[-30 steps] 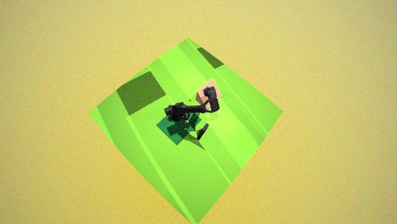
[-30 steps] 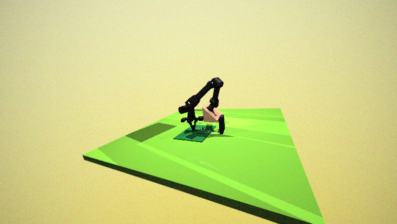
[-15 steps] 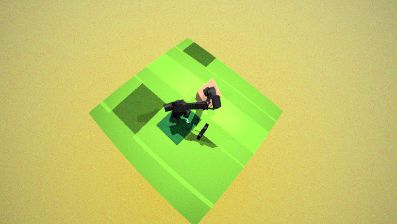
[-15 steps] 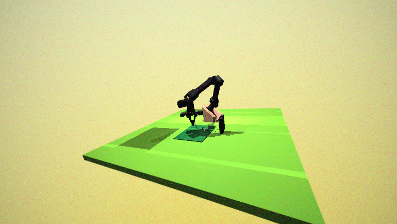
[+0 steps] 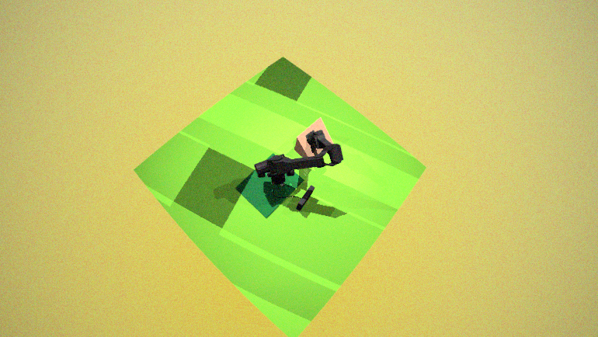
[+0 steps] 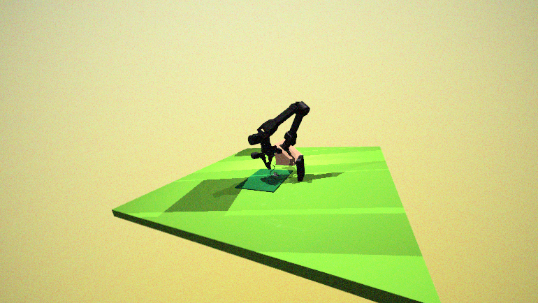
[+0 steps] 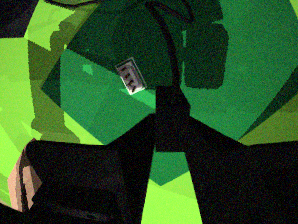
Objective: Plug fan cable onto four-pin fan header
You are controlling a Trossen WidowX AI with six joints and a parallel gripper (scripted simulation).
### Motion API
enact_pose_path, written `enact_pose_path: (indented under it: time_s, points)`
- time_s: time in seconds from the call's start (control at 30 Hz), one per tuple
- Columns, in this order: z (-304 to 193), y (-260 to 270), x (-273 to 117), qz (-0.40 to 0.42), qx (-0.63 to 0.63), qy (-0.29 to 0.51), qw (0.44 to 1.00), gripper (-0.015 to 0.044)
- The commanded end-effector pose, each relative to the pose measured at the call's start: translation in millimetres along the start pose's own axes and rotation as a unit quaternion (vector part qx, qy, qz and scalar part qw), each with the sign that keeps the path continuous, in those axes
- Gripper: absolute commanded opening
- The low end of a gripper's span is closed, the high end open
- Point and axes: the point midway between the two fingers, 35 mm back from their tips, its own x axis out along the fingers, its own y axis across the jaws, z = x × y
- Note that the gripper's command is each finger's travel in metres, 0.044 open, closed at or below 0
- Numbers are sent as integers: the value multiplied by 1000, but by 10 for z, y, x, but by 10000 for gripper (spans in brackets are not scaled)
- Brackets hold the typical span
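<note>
While gripper (image 5: 278, 183) (image 6: 270, 167) (image 7: 168, 119) clamps black plug (image 7: 171, 117), white header (image 7: 131, 76) sits apart, open board (image 5: 265, 211) (image 6: 260, 186) (image 7: 90, 107) between.

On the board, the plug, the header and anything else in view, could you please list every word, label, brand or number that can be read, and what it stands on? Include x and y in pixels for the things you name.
None can be read on the board (image 5: 256, 197) (image 6: 256, 183) (image 7: 80, 95), plug (image 7: 172, 120), header (image 7: 130, 76) or arm (image 5: 307, 162) (image 6: 282, 117).
The header's dark marks look like pins, not lettering.
Any tiny print would be too small or dark to read.
</note>
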Motion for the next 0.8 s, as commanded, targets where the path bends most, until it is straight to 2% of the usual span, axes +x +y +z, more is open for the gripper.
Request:
enact_pose_path:
  time_s: [0.0, 0.27, 0.77]
  points:
    - [84, 144, 8, 2, -81, -3, 997, 0]
    - [190, 355, 17, 3, -206, -5, 979, 0]
    - [162, 351, 6, 3, -211, -5, 977, 0]
